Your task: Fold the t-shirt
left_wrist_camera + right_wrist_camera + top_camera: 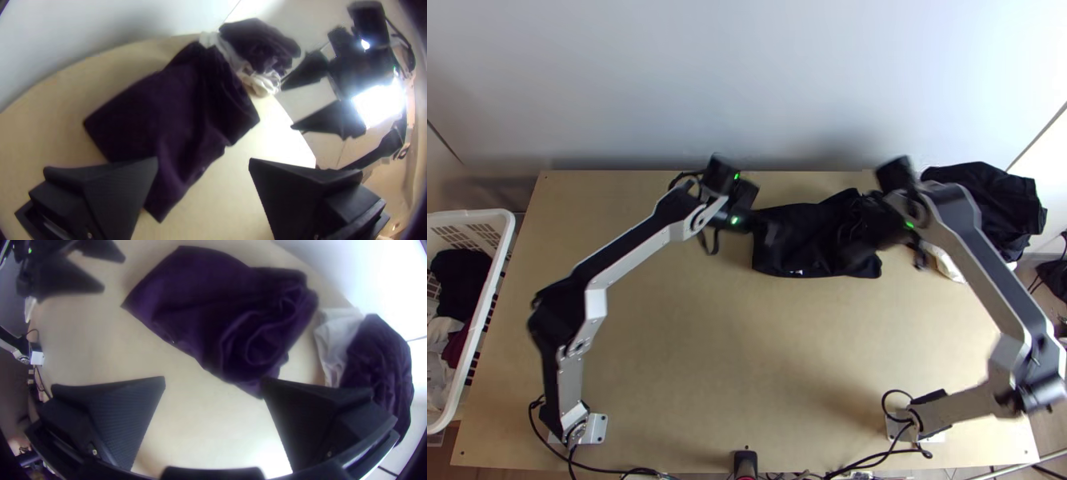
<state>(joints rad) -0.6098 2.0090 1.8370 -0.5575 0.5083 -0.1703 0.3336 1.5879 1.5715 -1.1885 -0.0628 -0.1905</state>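
Observation:
The dark t-shirt (799, 236) lies at the table's far middle, bunched into folds at its right end and flatter at its left. My left gripper (761, 214) is at the shirt's left end, my right gripper (887, 253) by its bunched right end. In the left wrist view the left gripper (203, 161) stands open, one finger overlapping the shirt (164, 106). The right wrist view has the right gripper (213, 381) wide open, with bare table between its fingers and the shirt (213, 311) beyond. I see no cloth held by either.
A pile of dark cloth (983, 204) with white cloth (949, 264) under its edge lies at the table's far right corner. At the left edge stands a white basket (487, 300) with clothes inside. Cables (619, 470) run along the near edge of the table (691, 344).

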